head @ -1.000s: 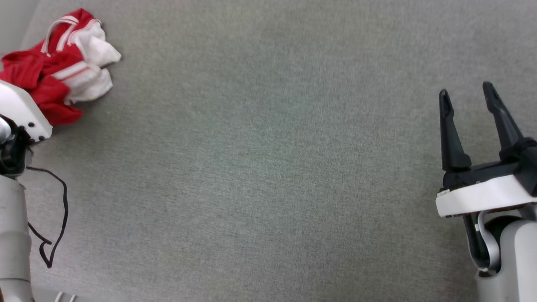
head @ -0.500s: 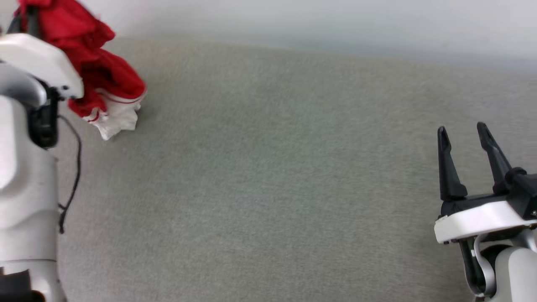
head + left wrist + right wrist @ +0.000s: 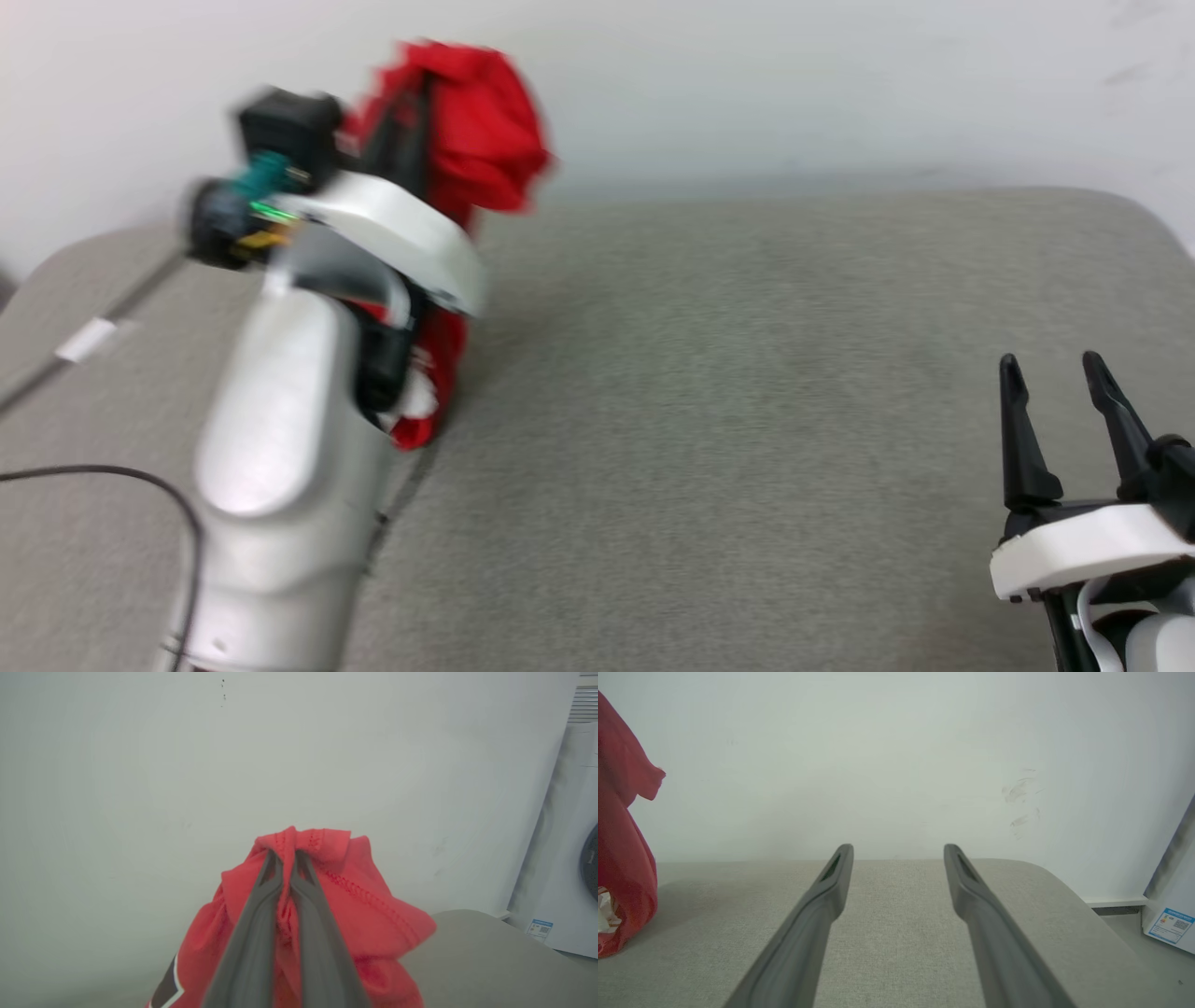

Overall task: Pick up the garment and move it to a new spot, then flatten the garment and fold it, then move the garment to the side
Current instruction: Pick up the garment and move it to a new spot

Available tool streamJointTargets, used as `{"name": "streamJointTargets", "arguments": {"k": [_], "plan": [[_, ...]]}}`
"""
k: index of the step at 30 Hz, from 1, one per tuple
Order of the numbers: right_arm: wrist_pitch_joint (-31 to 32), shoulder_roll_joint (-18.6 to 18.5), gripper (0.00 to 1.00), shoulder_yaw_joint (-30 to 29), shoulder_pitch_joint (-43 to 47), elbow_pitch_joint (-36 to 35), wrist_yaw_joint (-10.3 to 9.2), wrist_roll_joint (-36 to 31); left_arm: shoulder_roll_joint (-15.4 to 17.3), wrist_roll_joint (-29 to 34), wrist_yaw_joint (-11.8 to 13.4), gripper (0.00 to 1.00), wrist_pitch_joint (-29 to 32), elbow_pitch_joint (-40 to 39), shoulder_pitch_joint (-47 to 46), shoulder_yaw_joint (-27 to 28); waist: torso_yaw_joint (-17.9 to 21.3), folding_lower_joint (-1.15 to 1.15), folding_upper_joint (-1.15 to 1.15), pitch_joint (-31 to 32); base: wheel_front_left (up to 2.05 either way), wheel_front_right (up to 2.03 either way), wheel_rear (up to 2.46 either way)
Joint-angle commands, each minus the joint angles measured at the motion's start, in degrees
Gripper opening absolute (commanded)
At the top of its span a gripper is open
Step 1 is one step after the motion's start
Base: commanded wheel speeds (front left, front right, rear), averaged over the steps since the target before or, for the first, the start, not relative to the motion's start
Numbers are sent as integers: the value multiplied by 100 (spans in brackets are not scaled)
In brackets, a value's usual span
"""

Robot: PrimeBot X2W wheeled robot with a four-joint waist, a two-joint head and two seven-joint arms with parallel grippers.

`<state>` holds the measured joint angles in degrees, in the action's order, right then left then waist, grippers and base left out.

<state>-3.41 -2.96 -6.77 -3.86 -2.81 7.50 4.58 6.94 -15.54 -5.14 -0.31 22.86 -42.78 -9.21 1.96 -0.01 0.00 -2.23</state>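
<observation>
The left gripper (image 3: 285, 853) is clamped on a bunched red jersey T-shirt (image 3: 373, 905), which hangs over the far left of the grey fabric-covered desk (image 3: 747, 420). The right gripper (image 3: 899, 851) is empty, its jaws wide apart, over the desk's near right.

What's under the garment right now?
Grey fabric surface lies under the garment, which hangs from the shut left tool. The left forearm covers some lower folds, so contact cannot be told.

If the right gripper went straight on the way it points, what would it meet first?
Probably the white wall: the open right gripper aims just past the far edge of the grey surface, though depth is unclear. The garment hangs well to one side.
</observation>
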Motion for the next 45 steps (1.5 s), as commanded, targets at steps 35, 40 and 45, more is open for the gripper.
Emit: {"name": "streamJointTargets", "arguments": {"k": [35,40,45], "plan": [[142,11,100,-164,178,-114,-2,68,-240,-1134,854,100,-1302,-577,1911,-2661,183,1,0,-137,0,0,0],[233,12,100,-145,314,-165,-2,76,141,-1197,1227,100,-1410,-692,2165,-2082,63,1,0,5,0,0,0],[293,11,100,-107,439,-203,-2,58,667,-1297,1545,100,-1459,-953,2648,-1473,20,1,0,137,0,0,0]]}}
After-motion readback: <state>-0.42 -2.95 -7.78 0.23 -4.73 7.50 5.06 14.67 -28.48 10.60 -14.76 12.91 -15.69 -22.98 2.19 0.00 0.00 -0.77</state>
